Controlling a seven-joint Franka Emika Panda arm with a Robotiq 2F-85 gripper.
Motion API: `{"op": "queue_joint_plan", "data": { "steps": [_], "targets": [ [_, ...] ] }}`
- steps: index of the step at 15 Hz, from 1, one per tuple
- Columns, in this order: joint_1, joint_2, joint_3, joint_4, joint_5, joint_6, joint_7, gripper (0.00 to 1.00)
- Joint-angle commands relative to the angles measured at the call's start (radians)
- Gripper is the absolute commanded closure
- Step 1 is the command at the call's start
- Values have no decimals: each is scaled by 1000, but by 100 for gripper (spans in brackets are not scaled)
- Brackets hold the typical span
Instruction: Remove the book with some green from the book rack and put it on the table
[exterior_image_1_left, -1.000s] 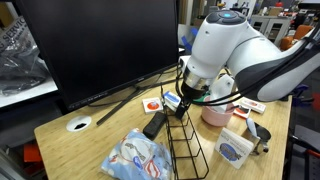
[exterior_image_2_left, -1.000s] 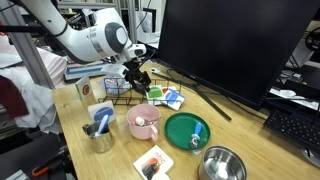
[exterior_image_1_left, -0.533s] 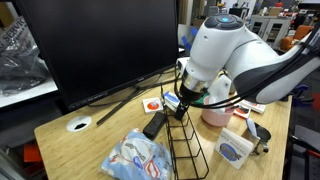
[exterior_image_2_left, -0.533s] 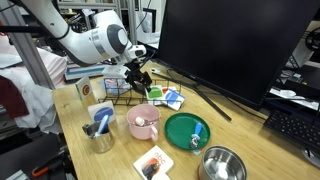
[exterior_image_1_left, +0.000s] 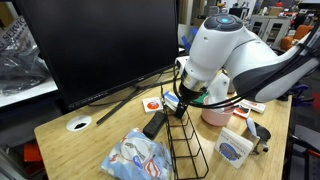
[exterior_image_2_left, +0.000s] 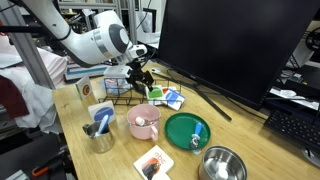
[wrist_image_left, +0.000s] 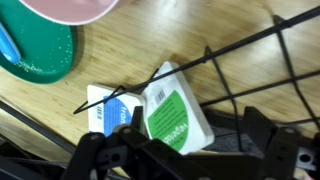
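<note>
Seemingly the book with some green leans tilted beside a blue booklet, wires of the book rack crossing it, near the table's monitor-side edge; the gripper hovers spread and empty, probably lining up a grasp.
</note>
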Motion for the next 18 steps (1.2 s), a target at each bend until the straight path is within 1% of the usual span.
{"op": "queue_joint_plan", "data": {
  "steps": [1, 3, 4, 5, 6, 7, 10, 11, 12, 14, 17, 18],
  "targets": [
    [15, 170, -82, 142, -121, 41, 53, 3],
    [5, 265, -110, 218, -125, 57, 47, 4],
    [9, 297, -119, 246, -123, 59, 50, 9],
    [16, 320, -123, 273, -119, 55, 55, 26],
    [22, 333, -126, 299, -120, 55, 60, 35],
    [-4, 340, -115, 318, -101, 61, 28, 42],
    [5, 349, -121, 350, -108, 64, 38, 63],
    [2, 349, -119, 356, -107, 63, 35, 69],
    [-3, 350, -117, 360, -103, 63, 29, 70],
    [1, 338, -119, 355, -106, 60, 33, 80],
    [12, 311, -125, 332, -114, 54, 46, 97],
    [17, 302, -128, 324, -118, 53, 52, 100]
  ]
}}
